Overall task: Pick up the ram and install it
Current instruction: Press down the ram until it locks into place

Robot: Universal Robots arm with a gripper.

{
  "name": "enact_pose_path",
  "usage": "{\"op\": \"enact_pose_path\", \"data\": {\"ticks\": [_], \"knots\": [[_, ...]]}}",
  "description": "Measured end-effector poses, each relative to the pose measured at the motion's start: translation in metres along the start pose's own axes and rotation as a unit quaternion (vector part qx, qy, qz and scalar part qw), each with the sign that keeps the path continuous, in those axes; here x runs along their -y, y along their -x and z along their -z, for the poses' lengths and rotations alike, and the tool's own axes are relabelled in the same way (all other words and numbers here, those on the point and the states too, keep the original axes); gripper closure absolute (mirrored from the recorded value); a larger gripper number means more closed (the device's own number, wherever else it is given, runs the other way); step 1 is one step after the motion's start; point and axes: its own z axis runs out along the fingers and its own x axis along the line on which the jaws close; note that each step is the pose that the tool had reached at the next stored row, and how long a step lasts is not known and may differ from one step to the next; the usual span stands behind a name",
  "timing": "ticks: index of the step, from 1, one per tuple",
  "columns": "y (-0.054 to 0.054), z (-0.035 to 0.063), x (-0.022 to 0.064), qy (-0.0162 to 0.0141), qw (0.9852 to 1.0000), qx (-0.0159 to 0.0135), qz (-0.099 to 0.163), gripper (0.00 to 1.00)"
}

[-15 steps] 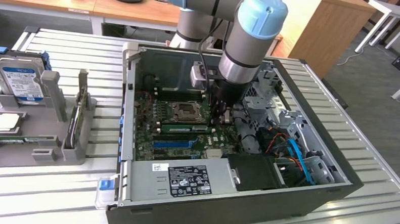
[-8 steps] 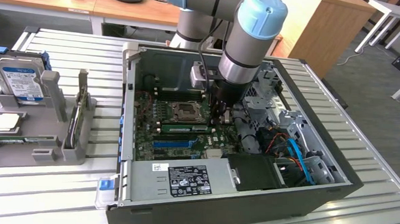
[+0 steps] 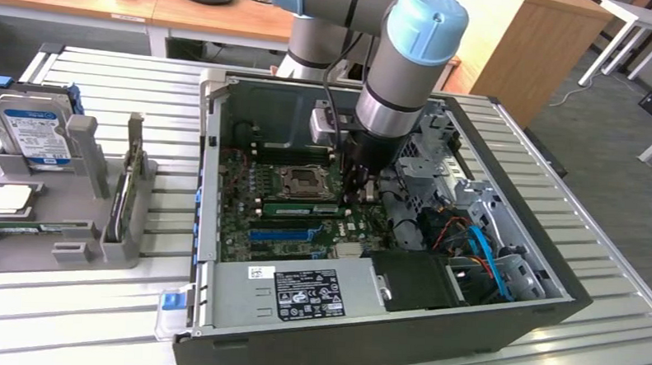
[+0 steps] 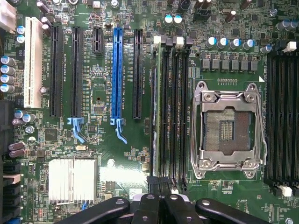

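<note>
The ram [image 3: 298, 208] is a green stick lying along a memory slot on the motherboard, just beside the empty processor socket [image 3: 304, 180]. In the wrist view it is seen edge-on as a thin strip [image 4: 153, 116] at the side of the slot bank away from the socket [image 4: 229, 123]. My gripper [image 3: 355, 196] reaches down into the open computer case [image 3: 208, 227] and stands over the end of that slot bank. Its black fingers [image 4: 149, 207] are shut together, with nothing visible between them. Whether they touch the stick I cannot tell.
A grey holder [image 3: 81, 246] at the exterior view's left carries a blue-labelled hard drive [image 3: 31, 137] and a square silver processor chip [image 3: 6, 201]. Inside the case are a labelled power supply [image 3: 299, 288], cables and a drive cage [image 3: 472, 230]. Wooden desks stand behind.
</note>
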Motion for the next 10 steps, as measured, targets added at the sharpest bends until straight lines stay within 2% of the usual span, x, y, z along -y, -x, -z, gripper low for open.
{"op": "enact_pose_path", "data": {"ticks": [10], "knots": [[-0.0001, -0.0011, 0.0000, 0.0000, 1.0000, -0.0001, 0.000, 0.89]]}}
